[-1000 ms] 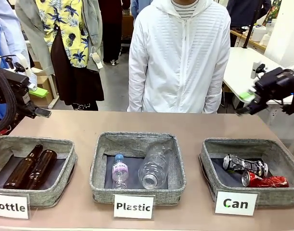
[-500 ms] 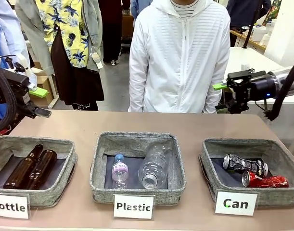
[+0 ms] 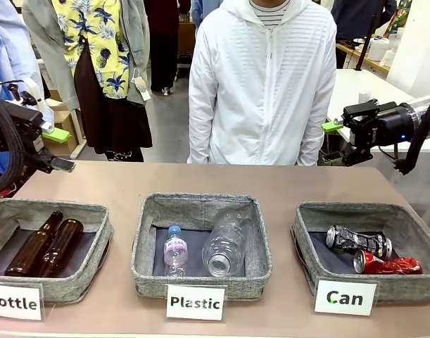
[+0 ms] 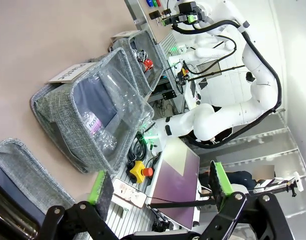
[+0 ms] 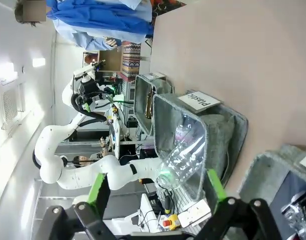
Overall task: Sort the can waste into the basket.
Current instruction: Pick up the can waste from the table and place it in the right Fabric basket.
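My left gripper (image 3: 56, 149) hangs with jaws wide and empty at the table's (image 3: 285, 184) left edge. At the right, the basket (image 3: 307, 243) signed "Can" holds both crushed cans: the black-and-silver can (image 3: 358, 241) behind, the shiny red can (image 3: 387, 265) touching it. My right gripper (image 3: 336, 144) hovers beyond it, wide, empty. A careless reach could snag the basket's soft rim.

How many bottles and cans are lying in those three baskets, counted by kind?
Brown glass bottles: 2
Clear plastic bottles: 2
Crushed cans, black-and-silver and red: 2
Total: 6
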### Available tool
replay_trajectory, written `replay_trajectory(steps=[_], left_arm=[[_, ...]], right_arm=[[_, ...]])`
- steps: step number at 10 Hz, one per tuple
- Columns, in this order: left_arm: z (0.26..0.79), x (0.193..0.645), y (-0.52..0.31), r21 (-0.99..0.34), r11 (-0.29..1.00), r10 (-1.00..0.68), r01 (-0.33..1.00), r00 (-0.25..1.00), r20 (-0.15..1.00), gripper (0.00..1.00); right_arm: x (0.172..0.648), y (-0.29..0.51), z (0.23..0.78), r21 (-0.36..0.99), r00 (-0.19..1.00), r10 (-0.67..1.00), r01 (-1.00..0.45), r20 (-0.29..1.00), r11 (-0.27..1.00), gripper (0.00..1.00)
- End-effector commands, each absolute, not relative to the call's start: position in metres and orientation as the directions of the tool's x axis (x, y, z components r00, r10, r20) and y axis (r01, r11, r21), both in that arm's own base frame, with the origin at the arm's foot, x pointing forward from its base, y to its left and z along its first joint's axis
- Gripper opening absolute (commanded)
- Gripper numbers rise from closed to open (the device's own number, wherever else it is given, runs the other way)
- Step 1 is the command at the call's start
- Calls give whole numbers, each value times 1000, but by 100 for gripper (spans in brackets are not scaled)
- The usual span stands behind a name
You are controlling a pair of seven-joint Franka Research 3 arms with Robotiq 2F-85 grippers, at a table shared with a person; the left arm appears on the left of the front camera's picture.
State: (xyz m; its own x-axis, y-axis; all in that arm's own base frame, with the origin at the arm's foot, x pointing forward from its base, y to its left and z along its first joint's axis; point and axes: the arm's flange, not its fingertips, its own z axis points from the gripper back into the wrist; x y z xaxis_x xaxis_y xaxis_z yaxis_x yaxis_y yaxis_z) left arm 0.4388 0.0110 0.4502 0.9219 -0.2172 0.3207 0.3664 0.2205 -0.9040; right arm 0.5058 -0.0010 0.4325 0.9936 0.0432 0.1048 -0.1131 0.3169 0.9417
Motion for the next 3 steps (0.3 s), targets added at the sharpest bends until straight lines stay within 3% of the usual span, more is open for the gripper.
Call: replay_trajectory(steps=[1,3], left_arm=[[452,437,11,-900,232,-223,368,921,319,100],[452,437,11,-900,232,-223,368,921,319,100]], right_arm=[[509,-1,434,940,990,54,-139,129,313,100],[509,-1,434,940,990,54,-139,129,313,100]])
